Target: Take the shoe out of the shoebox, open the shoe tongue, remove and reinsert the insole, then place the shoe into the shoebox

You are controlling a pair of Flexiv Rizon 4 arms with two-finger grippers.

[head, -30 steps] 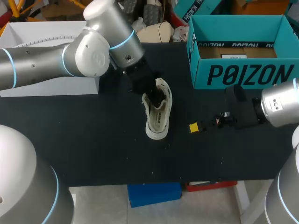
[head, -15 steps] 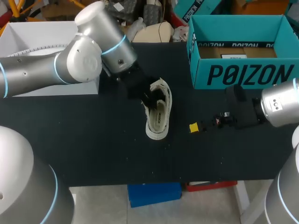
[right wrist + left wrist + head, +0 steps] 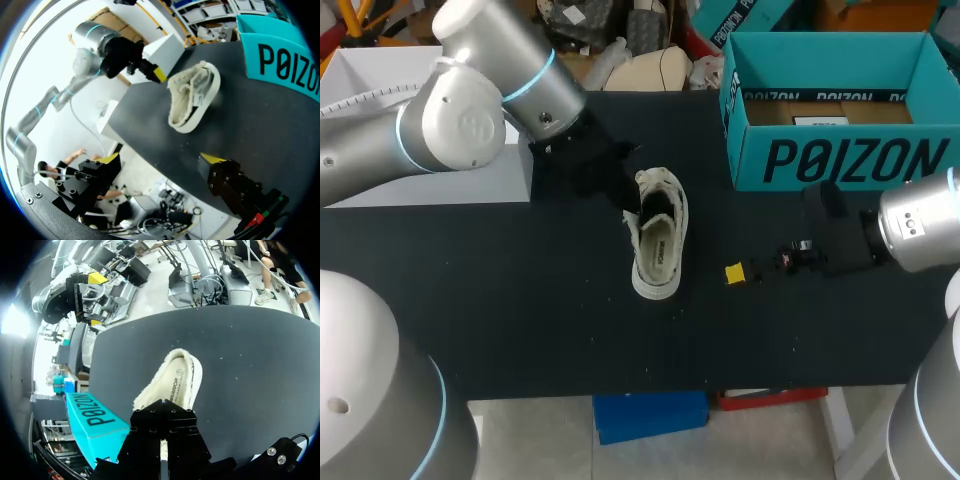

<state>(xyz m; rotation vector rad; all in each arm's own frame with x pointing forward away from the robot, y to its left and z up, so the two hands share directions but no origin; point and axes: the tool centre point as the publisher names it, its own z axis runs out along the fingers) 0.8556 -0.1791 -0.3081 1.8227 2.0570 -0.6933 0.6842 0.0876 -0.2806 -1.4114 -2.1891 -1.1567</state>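
Though one-tipped overhead, right gripper (image 3: 160, 158) wide-fingered in its own wrist view.

Items counted: one shoe (image 3: 658, 245), one teal shoebox (image 3: 840, 160) well apart from the shoe, and one white box (image 3: 380, 70) on the shoe's opposite side. Grippers counted: two, the left gripper (image 3: 156, 75) just beside the shoe and the right gripper (image 3: 160, 159) near it.
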